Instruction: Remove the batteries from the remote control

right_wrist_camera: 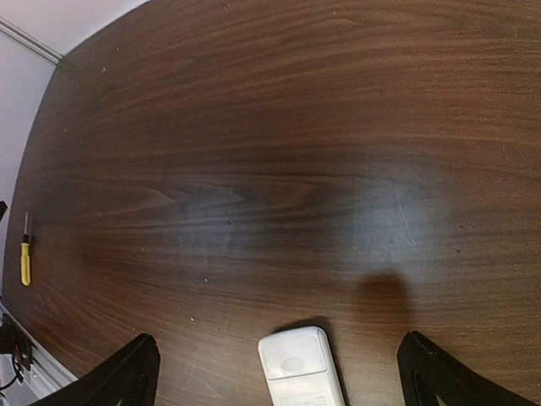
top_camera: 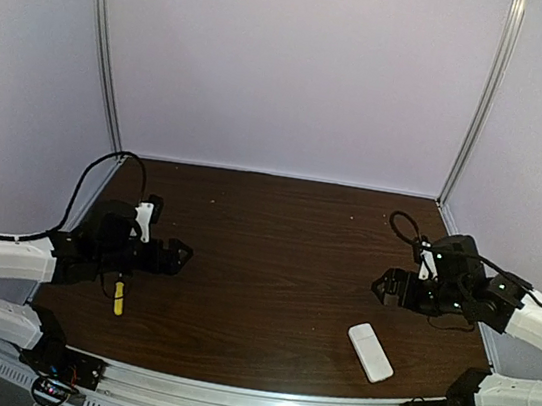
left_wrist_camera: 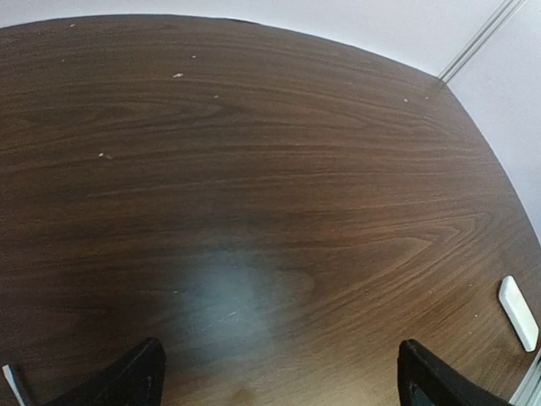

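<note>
The white remote control (top_camera: 370,351) lies flat on the dark wooden table near the front right, its cover closed. It shows at the bottom of the right wrist view (right_wrist_camera: 300,368) and far right in the left wrist view (left_wrist_camera: 517,312). No batteries are in view. My right gripper (top_camera: 383,287) is open and empty, hovering behind and above the remote; its fingertips (right_wrist_camera: 131,372) stand wide apart either side of it. My left gripper (top_camera: 179,254) is open and empty over the left side of the table, far from the remote.
A yellow-handled screwdriver (top_camera: 118,298) lies near the front left, by the left arm; it also shows in the right wrist view (right_wrist_camera: 25,254). Pale walls and metal posts (top_camera: 483,97) enclose the table. A metal rail (top_camera: 253,403) runs along the front edge.
</note>
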